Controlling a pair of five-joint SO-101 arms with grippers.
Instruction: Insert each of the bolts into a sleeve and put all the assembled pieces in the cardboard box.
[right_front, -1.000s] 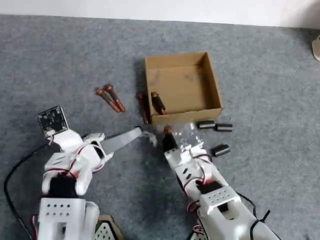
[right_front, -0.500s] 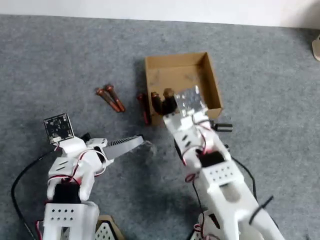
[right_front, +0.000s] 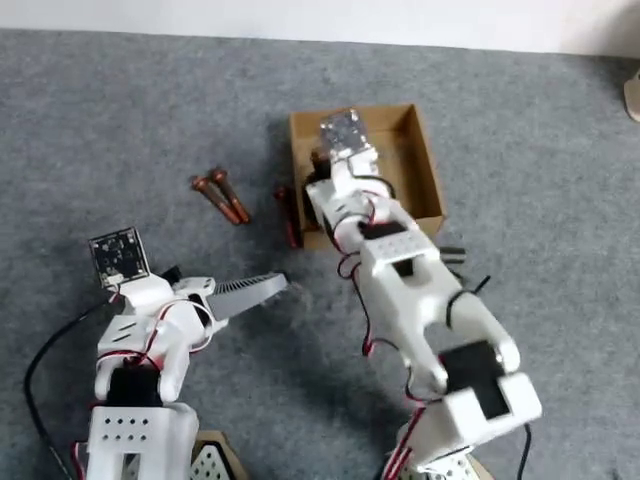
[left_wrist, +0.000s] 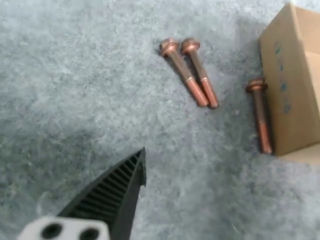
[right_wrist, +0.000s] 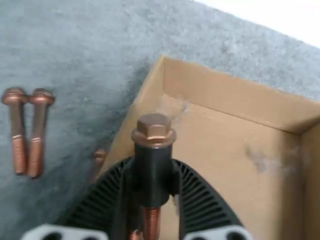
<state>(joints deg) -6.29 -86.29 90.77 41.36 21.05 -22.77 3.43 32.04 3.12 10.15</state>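
Right gripper (right_wrist: 152, 167) jaws clamp sleeved bolt (right_wrist: 153, 132) above cardboard box (right_wrist: 225, 97) | likely stiff, slick: you hold mid-sleeve | left gripper (right_front: 280, 288): cannot tell

The high camera looked steeply down on the desk (right_front: 540, 110) from well above, with the arm bases at the frame's bottom edge and the cardboard box (right_front: 428, 165) at upper centre. The left wrist camera rode low behind the left end effector (left_wrist: 134, 172), facing the pair of bolts (left_wrist: 190, 72), a lone bolt (left_wrist: 261, 114) and the box's outer wall. The right wrist camera sat close behind the right end effector (right_wrist: 152, 170), clamped on a sleeved bolt (right_wrist: 153, 150), and faced into the box. All three views shared the box and those bolts.
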